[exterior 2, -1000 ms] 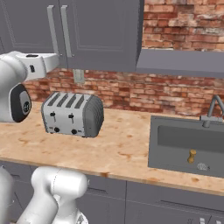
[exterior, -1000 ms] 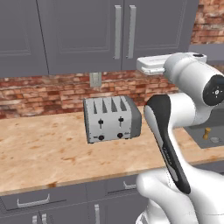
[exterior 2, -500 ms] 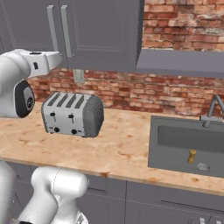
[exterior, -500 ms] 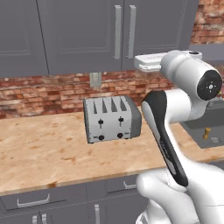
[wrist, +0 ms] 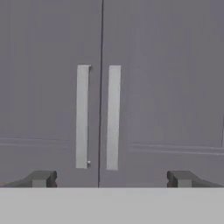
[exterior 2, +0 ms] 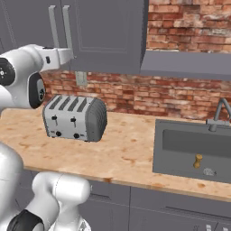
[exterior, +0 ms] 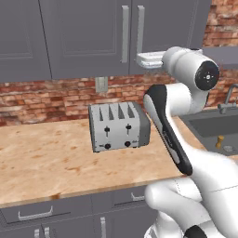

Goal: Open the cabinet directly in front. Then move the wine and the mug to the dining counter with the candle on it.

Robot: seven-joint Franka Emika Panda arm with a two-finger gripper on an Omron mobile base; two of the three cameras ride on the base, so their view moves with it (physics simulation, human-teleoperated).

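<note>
Two closed doors of the cabinet (wrist: 131, 87) face the hand (wrist: 111, 178), whose fingertips (wrist: 40, 178) stand spread wide with nothing between them, level with the lower ends of the left handle (wrist: 82, 116) and the right handle (wrist: 113, 117). From the base cameras the hand (exterior: 149, 60) sits just in front of the doors, above the toaster (exterior: 119, 126) on the bench (exterior: 46, 153). The wine, mug and candle cannot be located; presumably the first two lie behind the doors. The chief risk is ambiguity: both bars fall between the spread fingers, so closing without a sideways shift could pinch the two together and jam both doors. A shallow grip near a bar's end could slip off once pulling begins. A straight pull that ignores the door's hinge arc could also strain the grip.
</note>
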